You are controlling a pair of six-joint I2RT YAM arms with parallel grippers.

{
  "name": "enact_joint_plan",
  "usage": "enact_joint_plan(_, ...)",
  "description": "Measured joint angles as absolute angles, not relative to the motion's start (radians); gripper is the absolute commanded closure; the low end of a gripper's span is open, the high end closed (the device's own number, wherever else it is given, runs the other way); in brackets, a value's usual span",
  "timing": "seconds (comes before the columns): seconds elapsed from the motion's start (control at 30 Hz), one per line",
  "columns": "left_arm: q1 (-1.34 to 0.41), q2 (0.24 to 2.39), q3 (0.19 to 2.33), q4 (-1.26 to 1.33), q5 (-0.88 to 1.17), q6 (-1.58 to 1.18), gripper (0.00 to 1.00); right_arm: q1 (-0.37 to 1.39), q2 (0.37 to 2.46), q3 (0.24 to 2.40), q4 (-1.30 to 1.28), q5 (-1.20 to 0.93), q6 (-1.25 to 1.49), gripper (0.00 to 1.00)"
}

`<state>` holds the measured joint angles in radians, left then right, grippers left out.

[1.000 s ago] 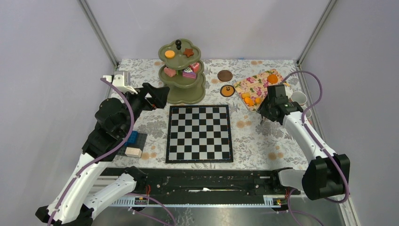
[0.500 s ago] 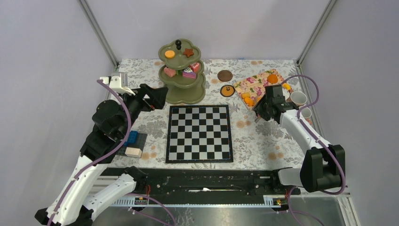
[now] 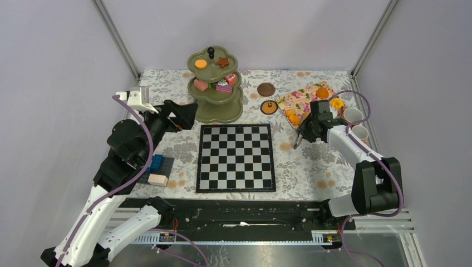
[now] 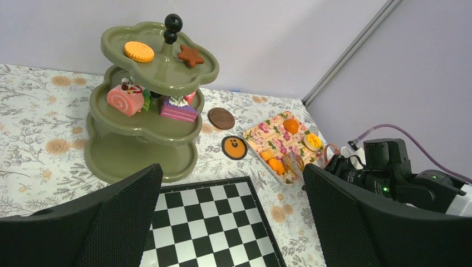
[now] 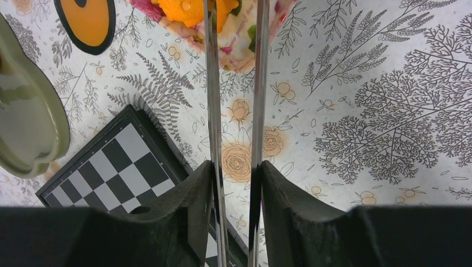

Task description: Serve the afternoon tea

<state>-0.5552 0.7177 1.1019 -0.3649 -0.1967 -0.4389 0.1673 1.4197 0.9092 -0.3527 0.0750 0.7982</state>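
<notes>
Olive-green 3-tier stand (image 4: 139, 158) with scalloped rims and a black knob (image 4: 172, 22) on top, upright at the far side of the tabletop (image 3: 323, 167), just beyond the chessboard (image 3: 236, 158). Carries a round orange biscuit (image 4: 138, 51) and a brown star (image 4: 190, 55) on the top tier, a pink roll (image 4: 125, 100) and a pink cake slice (image 4: 178, 109) on the middle tier. To its right, a floral tray (image 4: 266, 132) with orange pastries (image 4: 274, 165), and 2 small pale cups (image 3: 352, 115) just beside the tray's right edge. Right end effector (image 5: 236, 169) clamped on thin tongs (image 5: 211, 83), blades apart, tips pointing at the orange pastries near the tray's near edge; contact not discernible. Left end effector (image 3: 191, 114) with fingers spread wide, holding nothing, just left of the stand's bottom tier.
</notes>
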Motion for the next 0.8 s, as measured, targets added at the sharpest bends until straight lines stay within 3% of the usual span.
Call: enact_joint_plan(0.8, -0.556, 0.722, 1.09, -0.364, -0.187, -0.447, 0.01, 0.167, 1.269, 1.011, -0.405, 0.106, 0.485, 0.92)
